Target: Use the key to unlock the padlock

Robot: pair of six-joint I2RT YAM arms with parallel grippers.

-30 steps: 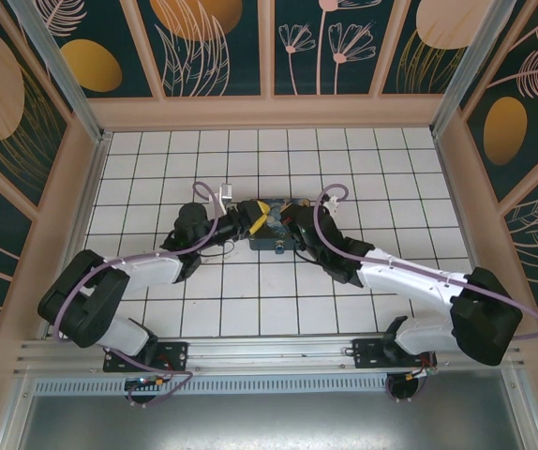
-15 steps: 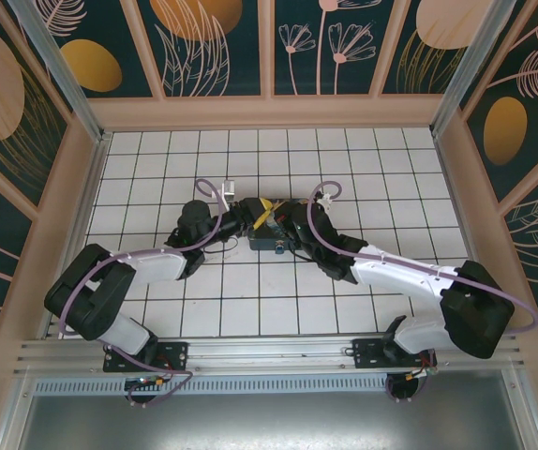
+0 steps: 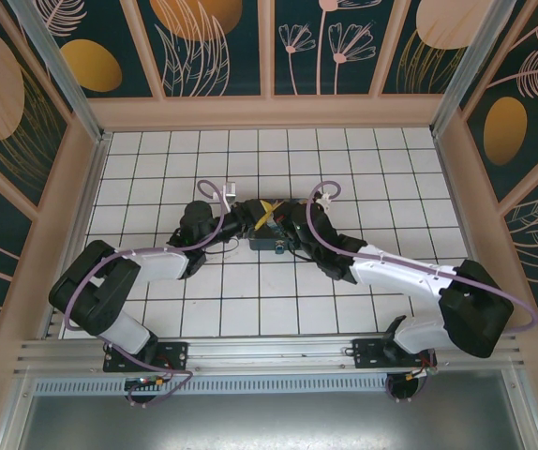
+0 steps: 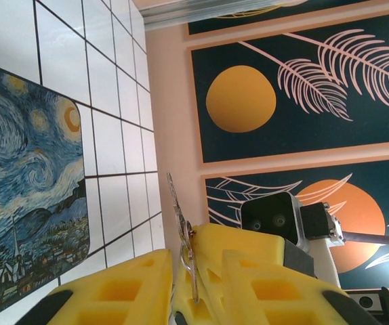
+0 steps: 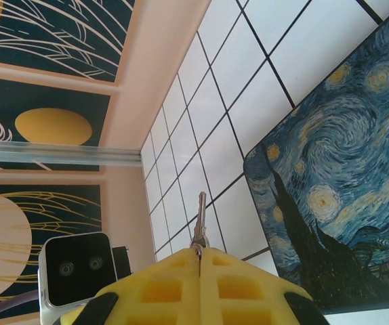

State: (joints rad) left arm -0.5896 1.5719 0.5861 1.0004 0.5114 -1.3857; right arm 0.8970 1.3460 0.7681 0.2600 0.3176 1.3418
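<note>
Top external view: the left arm [image 3: 147, 267] and right arm [image 3: 410, 277] reach in from the near corners of the tiled surface [image 3: 250, 300] and meet above the blue painted tin [image 3: 290, 244], their yellow tips crossing over its far half.

Left wrist view: the left fingers [image 4: 120, 291] stand apart. The yellow tip of the other arm and a thin toothed blade sit in the gap between them, and I cannot tell whether either finger touches the blade.

Right wrist view: the right fingers [image 5: 160, 284] are pressed together on the key [image 5: 199, 220]. It is seen edge-on, its long axis running straight out from their tips over the white tiles just beside the tin.

At the tin's near edge, the top external view shows 1 small bluish speck that is probably the padlock [image 3: 277, 248], too small to make out its keyhole.

By my reading, the padlock lies on the tin's near side while the key sits over the far side, and the right arm, which carries the key, is handing it over to the left arm.
</note>
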